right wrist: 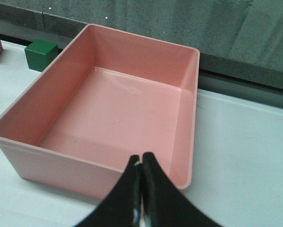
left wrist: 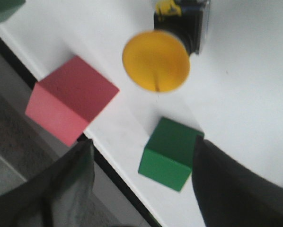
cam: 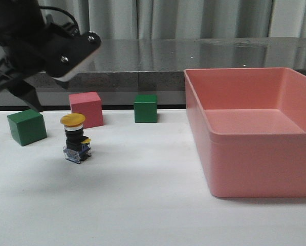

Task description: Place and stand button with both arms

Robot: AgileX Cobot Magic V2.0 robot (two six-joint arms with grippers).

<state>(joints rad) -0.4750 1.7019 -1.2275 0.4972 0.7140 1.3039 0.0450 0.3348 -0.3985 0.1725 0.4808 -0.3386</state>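
The button (cam: pixel 75 138) stands upright on the white table at the left, yellow cap on top and bluish base down. In the left wrist view its yellow cap (left wrist: pixel 155 60) shows from above. My left gripper (cam: pixel 17 95) hangs above and behind-left of the button, clear of it. It is open and empty (left wrist: pixel 142 143), with a green cube between its fingers (left wrist: pixel 75 179) in that view, lower down on the table. My right gripper (right wrist: pixel 141 163) is shut and empty, above the near rim of the pink bin. It is out of the front view.
A large pink bin (cam: pixel 209 128) (right wrist: pixel 18 137) takes up the right side. A pink cube (cam: pixel 86 109) (left wrist: pixel 70 99) stands just behind the button. One green cube (cam: pixel 26 127) (left wrist: pixel 170 153) stands left of it and another (cam: pixel 145 108) (right wrist: pixel 41 54) in the middle back.
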